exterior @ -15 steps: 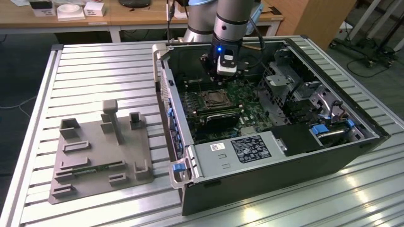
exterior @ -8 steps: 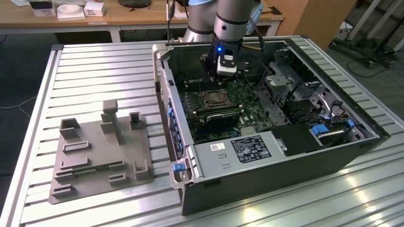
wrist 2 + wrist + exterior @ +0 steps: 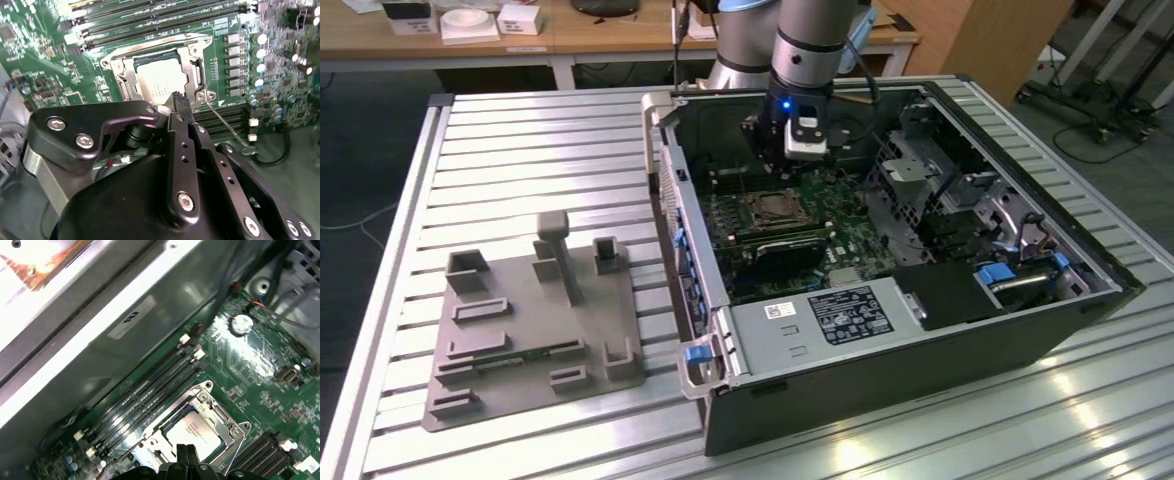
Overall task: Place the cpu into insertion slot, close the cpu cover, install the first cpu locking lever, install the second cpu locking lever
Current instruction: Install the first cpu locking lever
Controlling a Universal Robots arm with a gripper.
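The black two-fingered gripper (image 3: 178, 97) has its fingers pressed together with nothing between them, its tips poised just over the near edge of the thin square silver metal cpu cover (image 3: 191, 60). That cover lies flat over the small square silvery-tan cpu (image 3: 159, 82), which sits in the silver-rimmed insertion slot (image 3: 118, 75) and shows through the cover's window. A thin silver wire locking lever (image 3: 227, 127) juts out free from the socket's corner, so the work looks to be at the first lever. To do it well, I judge the joined fingers should bear on the wire alone, push it down and sideways under its catch, and stay off the chip's top and the long black memory slots (image 3: 150, 20) on the green motherboard (image 3: 30, 55). The board sits in an open black computer case (image 3: 907, 380) lying on a ribbed aluminium table (image 3: 534, 140). A grey moulded fixture plate (image 3: 520, 340) rests on the exterior view's left, and a wooden desk (image 3: 587, 35) stands behind
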